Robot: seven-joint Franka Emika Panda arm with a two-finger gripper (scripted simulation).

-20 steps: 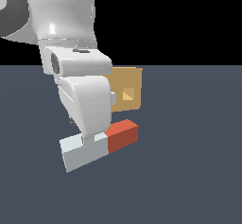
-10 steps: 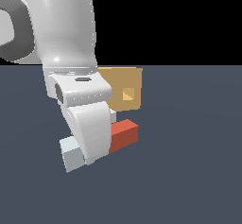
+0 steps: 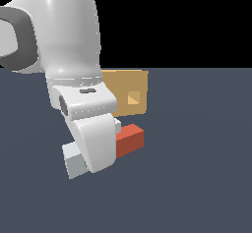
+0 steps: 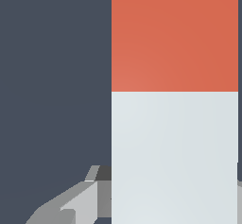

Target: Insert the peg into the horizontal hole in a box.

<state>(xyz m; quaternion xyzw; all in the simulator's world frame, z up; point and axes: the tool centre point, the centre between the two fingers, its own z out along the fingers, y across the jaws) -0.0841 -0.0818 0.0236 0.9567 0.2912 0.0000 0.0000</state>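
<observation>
The peg lies on the dark floor. Its red half (image 3: 130, 140) points toward the box (image 3: 123, 99) and its pale half (image 3: 75, 160) points away. The box is tan-orange, and the hole (image 3: 133, 98) is in the face turned to the camera. The white hand (image 3: 96, 143) is low over the peg's middle and hides the fingers in the exterior view. In the wrist view the gripper (image 4: 175, 209) straddles the peg (image 4: 175, 124). One finger (image 4: 80, 204) meets the edge of the pale half. I cannot tell whether the jaws press on the peg.
The dark grey-blue floor (image 3: 197, 178) runs flat around the box and the peg. The bulky white arm (image 3: 59, 30) fills the upper part of the exterior view's left and covers part of the box.
The hand has come down over the peg's middle, fast at first, then only slightly in the last half second. The peg and the box have not moved.
</observation>
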